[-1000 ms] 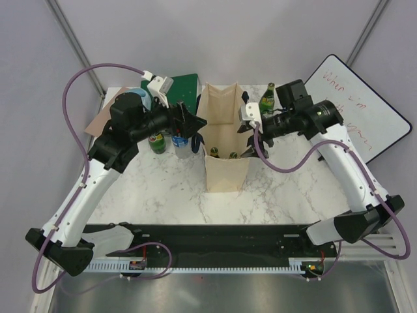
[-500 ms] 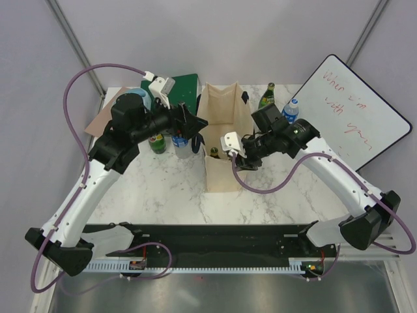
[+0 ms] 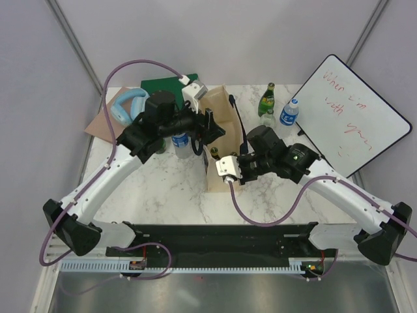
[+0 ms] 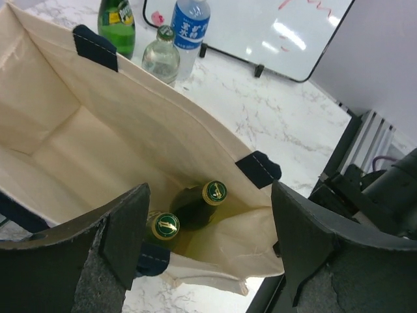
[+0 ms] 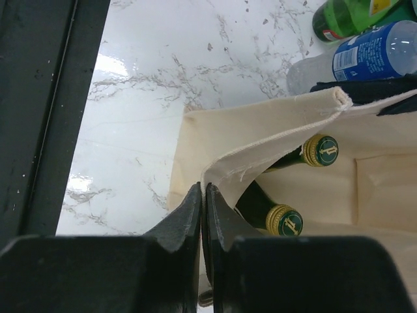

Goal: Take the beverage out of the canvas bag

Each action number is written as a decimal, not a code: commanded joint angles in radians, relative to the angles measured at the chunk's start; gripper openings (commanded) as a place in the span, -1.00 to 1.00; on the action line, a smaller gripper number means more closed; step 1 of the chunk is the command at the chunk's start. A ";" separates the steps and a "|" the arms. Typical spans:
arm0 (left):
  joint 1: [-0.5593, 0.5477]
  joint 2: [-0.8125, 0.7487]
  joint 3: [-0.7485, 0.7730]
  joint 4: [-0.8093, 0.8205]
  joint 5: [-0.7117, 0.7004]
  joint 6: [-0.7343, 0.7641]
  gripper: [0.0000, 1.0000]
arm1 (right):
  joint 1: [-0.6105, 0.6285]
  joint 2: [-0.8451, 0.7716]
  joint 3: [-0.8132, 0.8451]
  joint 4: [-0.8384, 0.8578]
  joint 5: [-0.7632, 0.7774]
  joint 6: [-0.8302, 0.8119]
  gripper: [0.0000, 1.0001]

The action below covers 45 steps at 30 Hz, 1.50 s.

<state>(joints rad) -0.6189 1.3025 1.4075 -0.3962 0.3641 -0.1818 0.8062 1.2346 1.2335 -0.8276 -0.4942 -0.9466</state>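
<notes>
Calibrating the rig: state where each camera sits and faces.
Top external: above and behind, looking down on the marble table; left arm, right arm show.
Left wrist: over the canvas bag, looking in at two green bottles; open left gripper frames them.
Right wrist: at the bag's rim, facing down; right gripper shut on it.
Both wrist views share the bottles.

You're in a robotics lab: two cabled arms point(image 3: 107, 179) bolted at the near edge of the marble desk point(image 3: 169, 189), plain grey walls point(image 3: 228, 39), a whiteboard point(image 3: 342, 111) at its right edge
</notes>
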 commanded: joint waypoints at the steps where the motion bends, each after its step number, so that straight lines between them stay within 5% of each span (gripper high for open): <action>1: -0.027 0.037 0.030 -0.010 -0.008 0.114 0.62 | 0.010 -0.032 -0.054 0.025 0.013 0.032 -0.75; 26: -0.108 0.242 0.139 -0.415 -0.261 0.082 0.56 | -0.009 -0.017 -0.034 0.061 -0.010 0.123 0.06; 32: -0.120 0.291 0.175 -0.466 -0.301 0.076 0.52 | -0.087 -0.037 -0.025 0.053 -0.079 0.137 0.53; 45: -0.165 0.372 0.199 -0.530 -0.338 0.065 0.21 | -0.193 -0.055 -0.023 0.038 -0.132 0.141 0.54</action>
<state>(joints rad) -0.7761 1.6489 1.5810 -0.8410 0.0532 -0.0853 0.6296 1.2011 1.1934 -0.7788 -0.5819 -0.8211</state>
